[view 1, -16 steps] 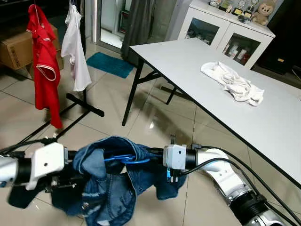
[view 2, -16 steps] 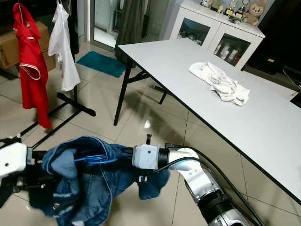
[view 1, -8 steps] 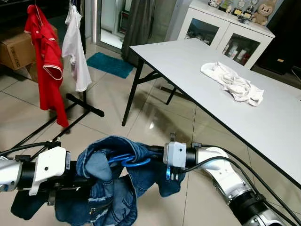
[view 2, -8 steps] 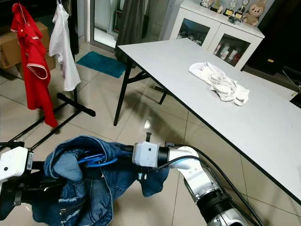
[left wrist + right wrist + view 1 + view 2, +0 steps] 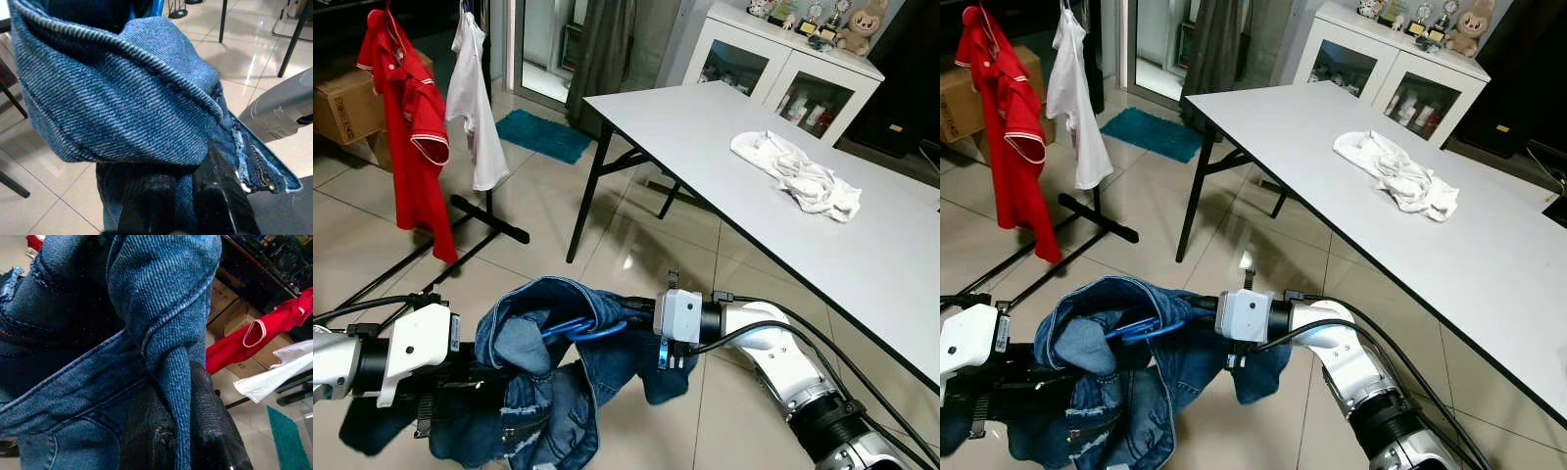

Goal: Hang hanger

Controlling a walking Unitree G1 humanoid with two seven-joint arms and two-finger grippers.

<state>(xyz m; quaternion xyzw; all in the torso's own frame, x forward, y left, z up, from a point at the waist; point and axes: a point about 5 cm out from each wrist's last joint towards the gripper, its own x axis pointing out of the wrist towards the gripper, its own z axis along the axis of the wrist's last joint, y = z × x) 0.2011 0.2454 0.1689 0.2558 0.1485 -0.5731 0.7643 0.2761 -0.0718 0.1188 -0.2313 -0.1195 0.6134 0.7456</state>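
You have the denim garment [image 5: 548, 382] held up in the air between the two arms, low over the tiled floor [image 5: 548, 211], with the blue hanger [image 5: 579, 329] threaded through its folds near the top. Your left gripper [image 5: 183, 205] has its two fingers pinched together on a fold of the denim, and your right gripper [image 5: 183, 431] is likewise clamped on a denim strip. Ahead to your left, the red shirt [image 5: 409, 127] and white shirt [image 5: 475, 103] hang on the rack [image 5: 487, 211]; a white cloth [image 5: 798, 174] lies on the white table [image 5: 705, 137], toward its far edge.
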